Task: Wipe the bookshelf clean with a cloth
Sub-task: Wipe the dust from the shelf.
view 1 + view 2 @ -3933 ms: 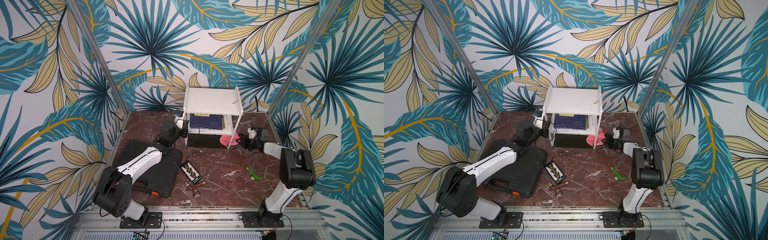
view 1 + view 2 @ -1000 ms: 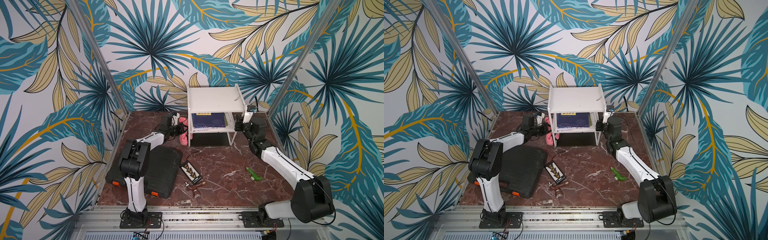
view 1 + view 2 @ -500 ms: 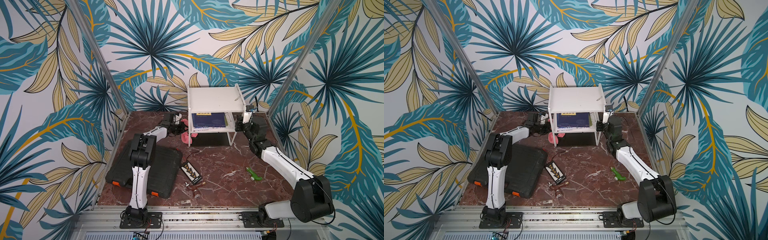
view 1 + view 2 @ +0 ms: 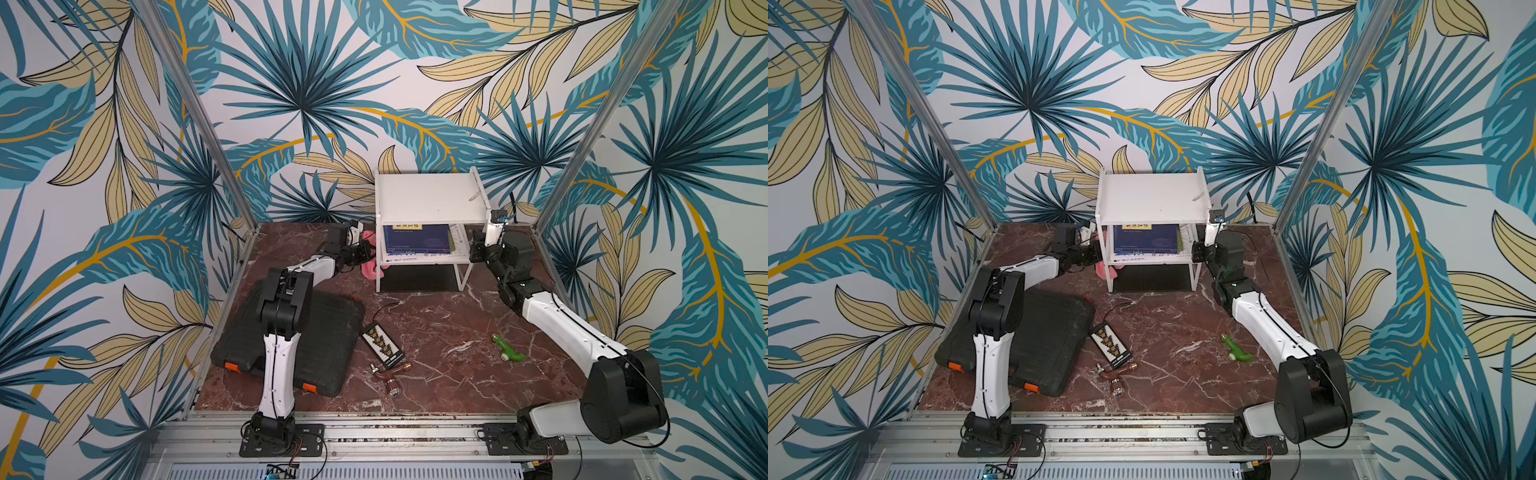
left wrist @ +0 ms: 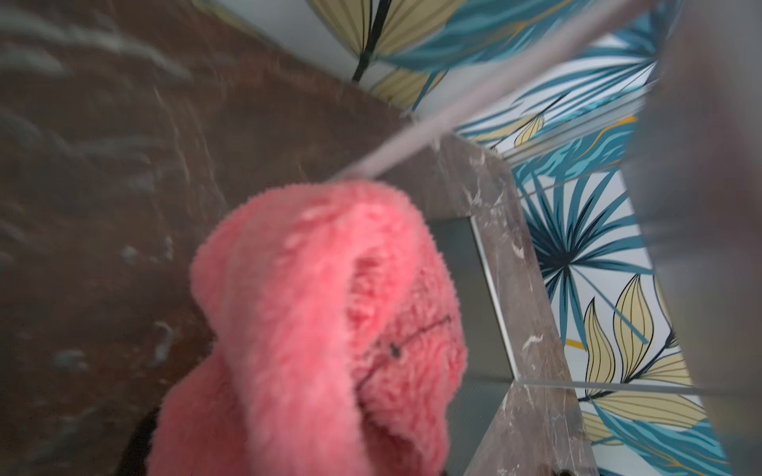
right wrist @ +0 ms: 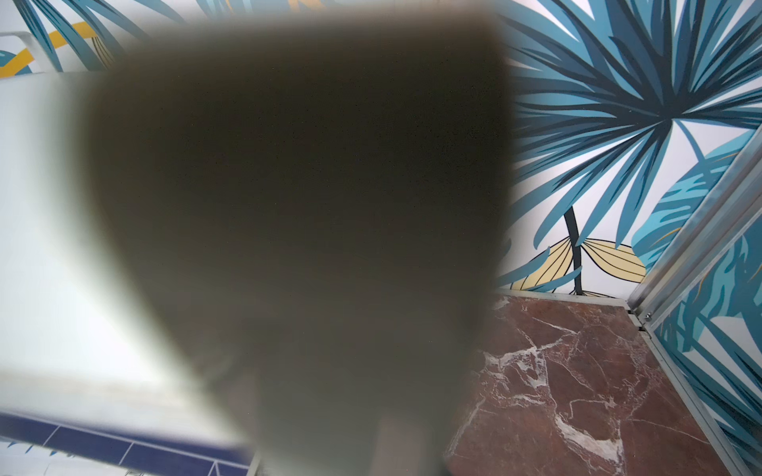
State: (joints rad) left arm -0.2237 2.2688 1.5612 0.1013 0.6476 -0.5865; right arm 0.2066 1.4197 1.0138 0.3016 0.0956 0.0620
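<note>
One cloth (image 4: 372,261), clamped in left pincer (image 4: 364,253)

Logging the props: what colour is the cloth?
The cloth is pink and fluffy, clearest in the left wrist view.

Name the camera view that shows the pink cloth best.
Left wrist: the cloth dominates the frame, fluffy pile and dark trim clear. Both top views show only a small pink patch beside the bookshelf; right wrist shows none.
</note>
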